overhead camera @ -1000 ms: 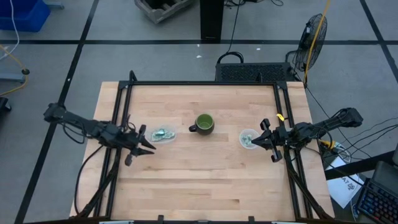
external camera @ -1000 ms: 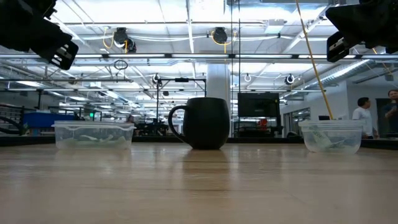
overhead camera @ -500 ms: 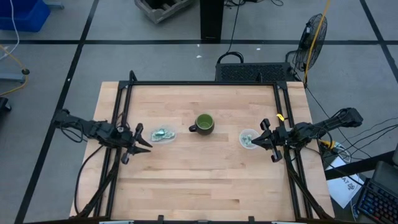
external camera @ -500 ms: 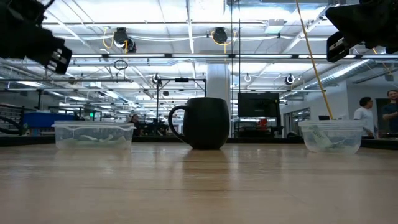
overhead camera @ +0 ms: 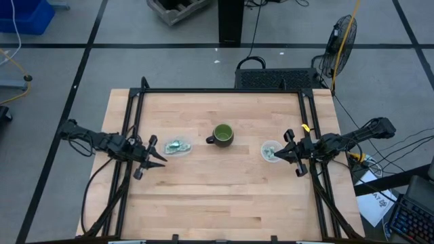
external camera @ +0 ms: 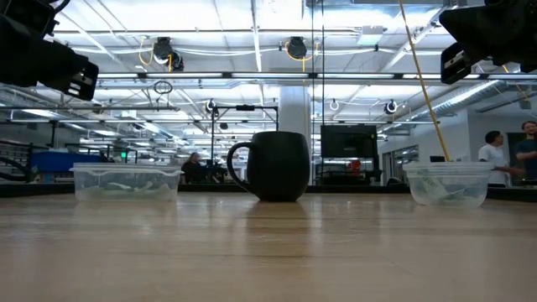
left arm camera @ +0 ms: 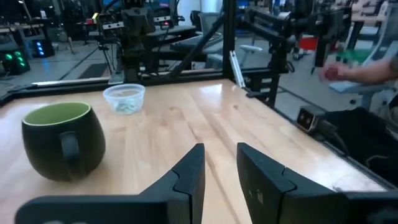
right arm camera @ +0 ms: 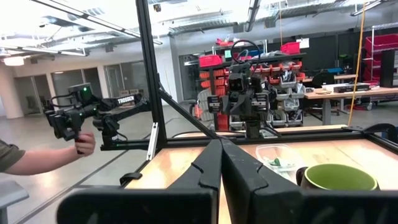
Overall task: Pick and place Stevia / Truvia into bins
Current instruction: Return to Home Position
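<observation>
Pale green and white packets lie inside two clear bowls: the left bowl [overhead camera: 178, 146] [external camera: 126, 181] and the right bowl [overhead camera: 271, 151] [external camera: 446, 183]. I see no packet loose on the wood. The dark green mug [overhead camera: 222, 135] stands between the bowls. My left gripper [overhead camera: 156, 158] [left arm camera: 219, 169] hovers above the table just left of the left bowl, open by a narrow gap and empty. My right gripper [overhead camera: 285, 151] [right arm camera: 221, 163] hovers at the right bowl's right side, shut and empty.
A black metal frame [overhead camera: 135, 102] borders the table's far, left and right sides. Bare wood [overhead camera: 217, 196] stretches across the near half. In the wrist views a person's hand [left arm camera: 336, 71] and forearm [right arm camera: 37, 155] show beyond the table's edges.
My left gripper has drawn back a little toward the table's left edge, away from the left bowl. The right arm, bowls and mug have stayed put.
</observation>
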Available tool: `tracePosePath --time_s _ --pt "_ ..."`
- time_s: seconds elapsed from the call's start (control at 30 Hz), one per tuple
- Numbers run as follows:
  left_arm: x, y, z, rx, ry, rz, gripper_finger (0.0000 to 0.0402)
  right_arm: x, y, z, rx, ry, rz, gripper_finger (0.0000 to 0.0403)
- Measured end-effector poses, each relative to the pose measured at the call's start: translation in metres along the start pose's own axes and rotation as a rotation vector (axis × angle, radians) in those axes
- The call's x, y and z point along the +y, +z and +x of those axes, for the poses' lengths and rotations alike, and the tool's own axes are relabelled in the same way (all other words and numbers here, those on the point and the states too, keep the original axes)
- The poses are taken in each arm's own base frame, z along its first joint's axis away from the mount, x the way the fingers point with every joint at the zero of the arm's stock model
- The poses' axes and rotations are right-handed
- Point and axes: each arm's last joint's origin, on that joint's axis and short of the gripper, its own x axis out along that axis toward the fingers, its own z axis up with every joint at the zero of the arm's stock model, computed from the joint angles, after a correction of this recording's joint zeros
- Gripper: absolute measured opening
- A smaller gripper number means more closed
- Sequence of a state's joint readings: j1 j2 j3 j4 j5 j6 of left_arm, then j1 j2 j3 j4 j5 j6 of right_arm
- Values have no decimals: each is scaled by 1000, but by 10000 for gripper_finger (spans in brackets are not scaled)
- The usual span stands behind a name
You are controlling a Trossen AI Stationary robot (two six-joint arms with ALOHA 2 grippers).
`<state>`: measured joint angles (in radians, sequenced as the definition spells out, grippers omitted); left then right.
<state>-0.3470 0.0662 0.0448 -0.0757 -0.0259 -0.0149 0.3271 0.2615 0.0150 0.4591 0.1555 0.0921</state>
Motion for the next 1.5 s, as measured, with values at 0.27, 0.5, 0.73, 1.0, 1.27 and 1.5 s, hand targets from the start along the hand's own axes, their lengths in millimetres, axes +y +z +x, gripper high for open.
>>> tracePosePath --time_s 0.27,0.5,0.73,1.0,1.27,1.5 --pt "0 0 1 3 2 -24 97 0 0 0 0 0 0 4" --pt "0 0 1 -6 4 -25 97 0 0 0 0 0 0 4" --pt "0 0 1 -8 4 -28 97 0 -6 0 63 17 20 4" --pt "0 1 1 -8 3 -28 97 0 -16 -1 171 39 16 4" --pt "0 1 1 -9 3 -28 97 -4 -28 -7 297 -5 23 4" --pt "0 1 1 -9 3 -28 97 -11 -21 -8 226 -158 -122 4"
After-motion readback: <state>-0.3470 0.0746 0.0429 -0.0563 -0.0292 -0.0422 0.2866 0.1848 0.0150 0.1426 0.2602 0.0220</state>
